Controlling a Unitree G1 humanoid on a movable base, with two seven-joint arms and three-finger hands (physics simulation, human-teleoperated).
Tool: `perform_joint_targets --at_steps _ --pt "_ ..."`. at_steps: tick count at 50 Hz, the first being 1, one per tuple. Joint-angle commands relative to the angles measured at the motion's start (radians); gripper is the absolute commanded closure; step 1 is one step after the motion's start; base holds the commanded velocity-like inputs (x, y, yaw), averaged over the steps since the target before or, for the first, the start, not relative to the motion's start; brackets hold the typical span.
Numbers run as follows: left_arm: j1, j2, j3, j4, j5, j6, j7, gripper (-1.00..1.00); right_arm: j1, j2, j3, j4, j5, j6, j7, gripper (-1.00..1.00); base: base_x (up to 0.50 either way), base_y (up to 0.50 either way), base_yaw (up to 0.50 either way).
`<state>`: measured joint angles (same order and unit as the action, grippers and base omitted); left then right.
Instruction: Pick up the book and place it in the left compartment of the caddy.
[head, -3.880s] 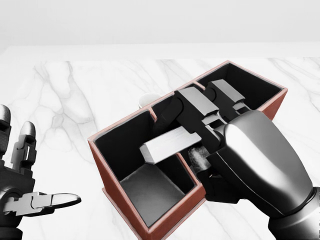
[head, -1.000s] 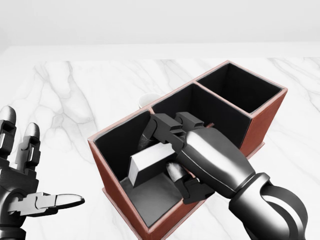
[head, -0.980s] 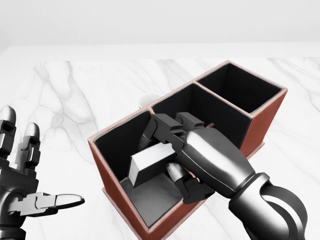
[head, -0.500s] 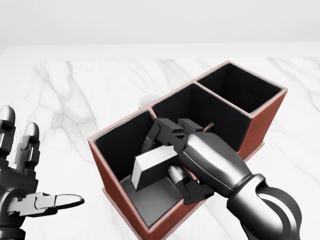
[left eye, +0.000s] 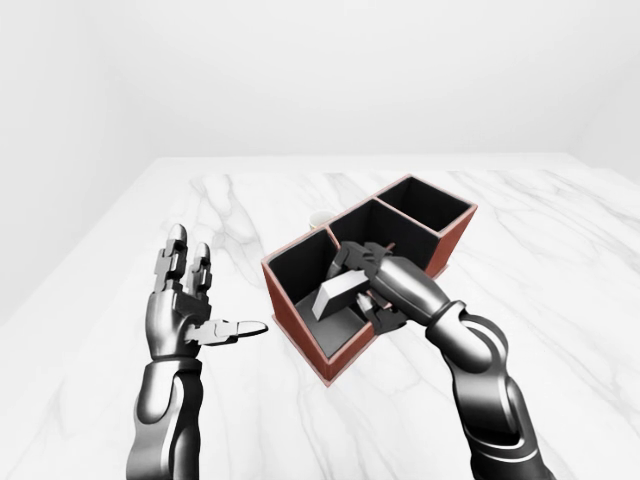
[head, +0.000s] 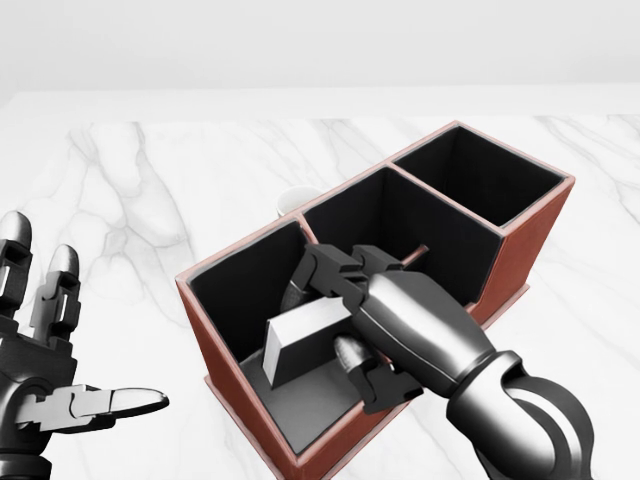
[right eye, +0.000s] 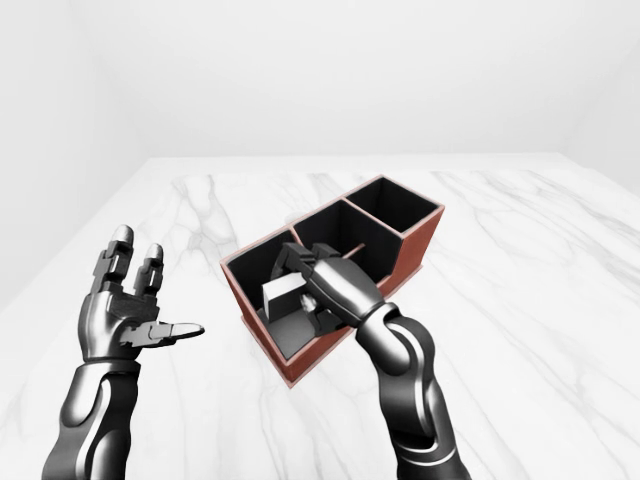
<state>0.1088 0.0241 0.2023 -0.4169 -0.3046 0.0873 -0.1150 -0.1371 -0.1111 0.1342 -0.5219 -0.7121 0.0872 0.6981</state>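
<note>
The caddy (head: 528, 232) is a red-brown box with three black-lined compartments, lying slantwise on the white marble table (head: 150, 200). The book (head: 298, 342) is a grey block, tilted, inside the caddy's left compartment, above its grey floor. My right hand (head: 335, 315) is shut on the book, with fingers (head: 322, 272) over its upper side and the thumb (head: 350, 352) under it. Whether the book touches the floor is hidden. My left hand (head: 60, 395) is open and empty at the bottom left of the head view, away from the caddy.
A small white round object (head: 293, 200) shows just past the caddy's upper-left wall, mostly hidden by it. The caddy's middle compartment (head: 410, 215) and right compartment (head: 480, 170) hold nothing. Marble table top lies around the caddy on all sides.
My right hand has carried the book down into the left compartment. It sank a little lower in the last second. The left hand has stayed still.
</note>
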Motion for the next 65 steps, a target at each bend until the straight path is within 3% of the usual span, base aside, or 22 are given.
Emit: perform_joint_targets --at_steps 1,65 --pt "0.000 0.000 0.000 0.004 0.000 0.000 -0.002 -1.00 -0.002 0.010 0.006 -0.019 0.046 0.000 0.000 1.00 0.00 0.00 0.00" --pt "0.004 -0.002 -0.004 -0.003 0.001 0.000 -0.004 -1.00 -0.042 0.056 0.008 0.220 -0.065 0.000 0.000 1.00 0.00 0.00 0.00"
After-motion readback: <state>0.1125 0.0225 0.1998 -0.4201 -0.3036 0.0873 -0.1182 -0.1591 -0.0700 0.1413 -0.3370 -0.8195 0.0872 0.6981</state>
